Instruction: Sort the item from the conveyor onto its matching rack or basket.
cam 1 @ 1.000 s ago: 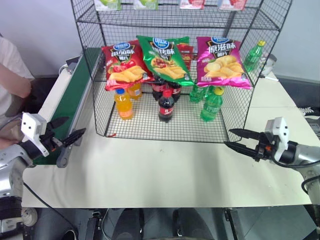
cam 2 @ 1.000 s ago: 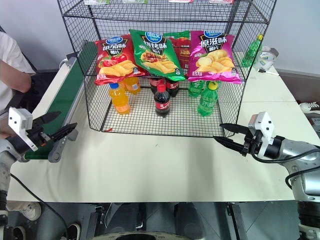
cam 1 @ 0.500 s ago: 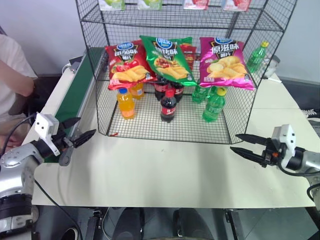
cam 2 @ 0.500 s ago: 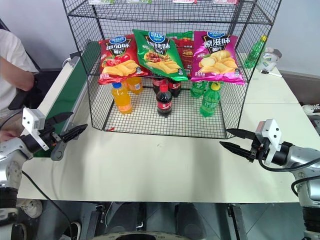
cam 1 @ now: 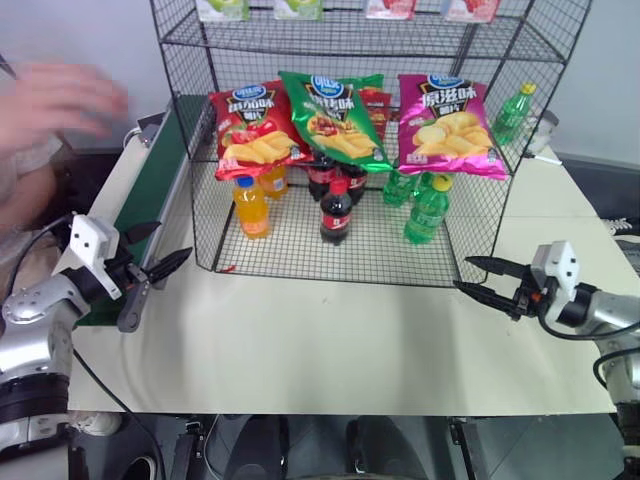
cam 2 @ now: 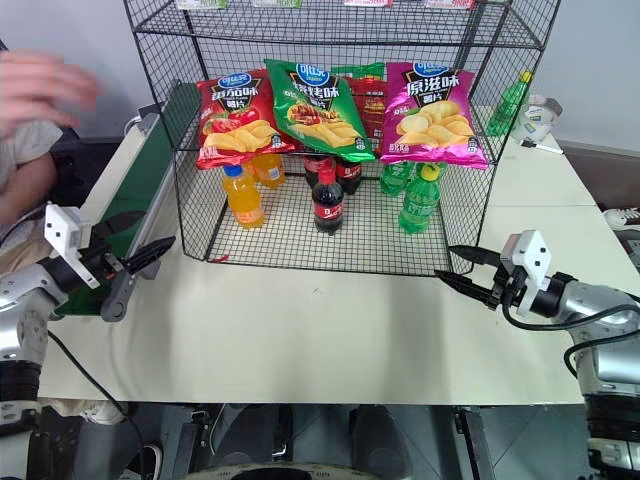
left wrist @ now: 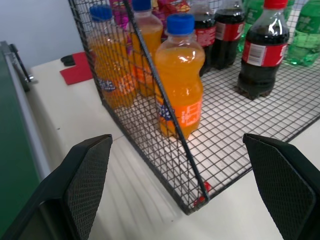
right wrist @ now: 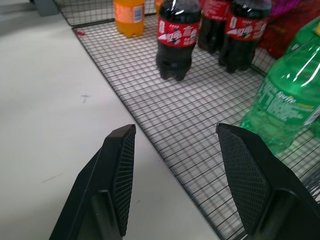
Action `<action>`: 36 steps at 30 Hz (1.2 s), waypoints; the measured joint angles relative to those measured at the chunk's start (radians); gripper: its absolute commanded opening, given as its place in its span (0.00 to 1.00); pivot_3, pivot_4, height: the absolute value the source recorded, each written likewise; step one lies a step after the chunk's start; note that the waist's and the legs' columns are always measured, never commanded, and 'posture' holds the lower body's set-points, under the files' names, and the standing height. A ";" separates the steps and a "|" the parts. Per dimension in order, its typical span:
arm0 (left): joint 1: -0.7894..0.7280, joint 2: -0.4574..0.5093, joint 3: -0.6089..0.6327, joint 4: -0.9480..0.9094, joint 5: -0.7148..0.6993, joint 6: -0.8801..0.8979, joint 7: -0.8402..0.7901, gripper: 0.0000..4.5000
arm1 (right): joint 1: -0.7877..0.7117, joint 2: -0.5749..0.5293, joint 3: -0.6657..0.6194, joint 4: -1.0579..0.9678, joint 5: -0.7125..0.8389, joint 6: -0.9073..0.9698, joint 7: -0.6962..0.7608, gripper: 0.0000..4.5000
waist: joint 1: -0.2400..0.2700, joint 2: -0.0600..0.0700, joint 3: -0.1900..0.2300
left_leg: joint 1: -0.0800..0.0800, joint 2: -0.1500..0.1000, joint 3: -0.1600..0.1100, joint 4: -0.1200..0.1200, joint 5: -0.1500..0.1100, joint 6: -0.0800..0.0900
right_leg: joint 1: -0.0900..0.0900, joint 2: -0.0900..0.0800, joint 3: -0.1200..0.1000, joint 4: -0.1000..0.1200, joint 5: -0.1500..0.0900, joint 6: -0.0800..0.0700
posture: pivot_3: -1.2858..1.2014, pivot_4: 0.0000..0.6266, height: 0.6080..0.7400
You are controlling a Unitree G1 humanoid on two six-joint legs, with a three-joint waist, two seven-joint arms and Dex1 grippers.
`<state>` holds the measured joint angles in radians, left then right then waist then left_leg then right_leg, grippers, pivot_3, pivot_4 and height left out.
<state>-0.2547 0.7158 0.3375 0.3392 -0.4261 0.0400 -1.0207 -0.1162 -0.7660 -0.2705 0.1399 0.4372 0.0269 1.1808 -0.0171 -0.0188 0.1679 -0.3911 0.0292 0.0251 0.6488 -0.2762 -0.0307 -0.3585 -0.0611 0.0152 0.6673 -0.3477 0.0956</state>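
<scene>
2 grippers hover low over the pale table, nearest to us, and neither has anything between its fingers. the left gripper sits at the near end of the conveyor, jaws spread wide, pointing across toward the rack's front left corner. the right gripper hangs just off the rack's front right corner, fingers parted and empty, aimed back toward the left. move on to the black wire rack standing on the table: on its bottom grid there's an orange soda bottle right inside the open front with more orange bottles behind it, cola bottles in the middle, green soda bottles on the right. 1 tier up, and there's the green crisp bag, lying on the shelf tilted toward the front, tucked between the red crisp bag on its left and the magenta crisp bag on its right, overlapping the red one's edge. more small packs hang along the top tier. the dark green belt runs away along the table's left edge beside the rack. at far left a person's hand is raised beyond the belt, blurred.
</scene>
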 measured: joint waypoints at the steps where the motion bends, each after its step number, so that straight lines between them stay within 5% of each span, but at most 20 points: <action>1: 0.000 0.001 0.002 0.002 0.000 -0.001 0.000 1.00 | -0.006 0.002 0.004 0.004 -0.001 -0.004 0.000 0.59 | 0.000 0.000 0.000 | 0.000 0.000 0.000 0.000 0.000 0.000 | 0.000 0.000 0.000 0.000 0.000 0.000 | 0.52 0.24 0.99; 36: 0.177 -0.027 0.082 -0.137 -0.107 0.059 0.002 1.00 | -0.024 0.030 0.030 0.007 0.022 0.032 -0.003 0.59 | -0.002 0.000 0.000 | 0.000 0.000 0.000 0.000 0.000 0.000 | 0.000 0.000 0.000 0.000 0.000 0.000 | 0.52 0.24 0.99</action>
<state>-0.0778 0.6883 0.4191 0.2024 -0.5329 0.0991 -1.0190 -0.1402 -0.7364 -0.2404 0.1472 0.4590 0.0593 1.1782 -0.0194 -0.0187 0.1678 -0.3908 0.0296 0.0251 0.6490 -0.2762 -0.0307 -0.3581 -0.0615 0.0155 0.6674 -0.3474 0.0959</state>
